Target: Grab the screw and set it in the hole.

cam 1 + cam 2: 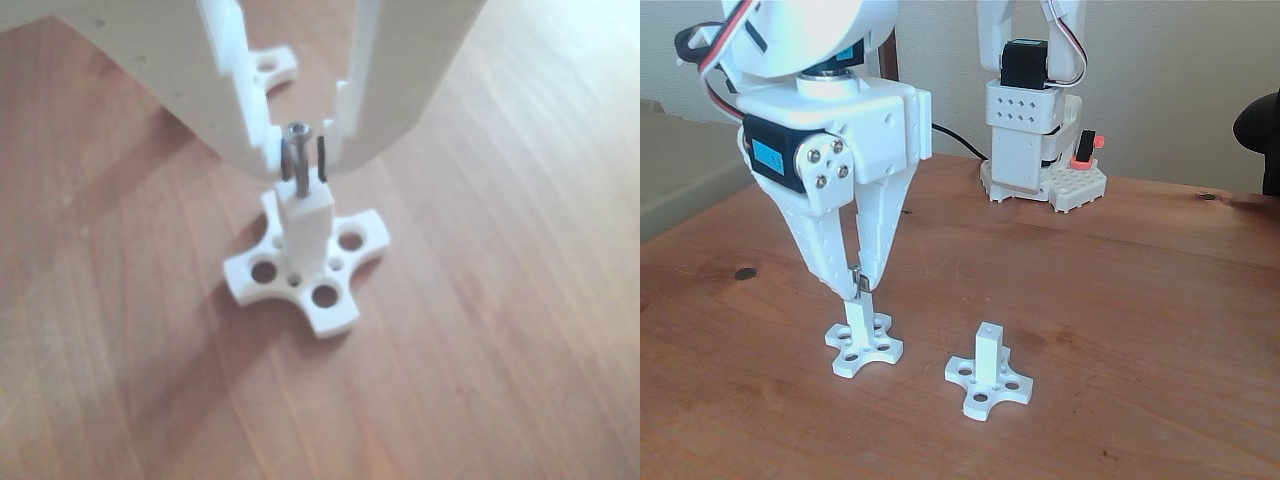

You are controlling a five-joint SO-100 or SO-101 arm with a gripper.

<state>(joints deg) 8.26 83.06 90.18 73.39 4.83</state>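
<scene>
Standing upright, thin dark screw [300, 160]

— A home room is suggested: a worn wooden table [1160, 300] is seen, set against a plain cream wall [1180, 90]
— Agreed; a hobby arm's base [1035, 160] is clamped there

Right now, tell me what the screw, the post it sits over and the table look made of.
Screw: metal, probably steel; shiny round head, dark grey shank. Post: matte white plastic, possibly 3D-printed, though no layer lines are discernible. Table: reddish-brown wood or wood-look laminate, with visible grain and dark knots; which one is unclear.
</scene>
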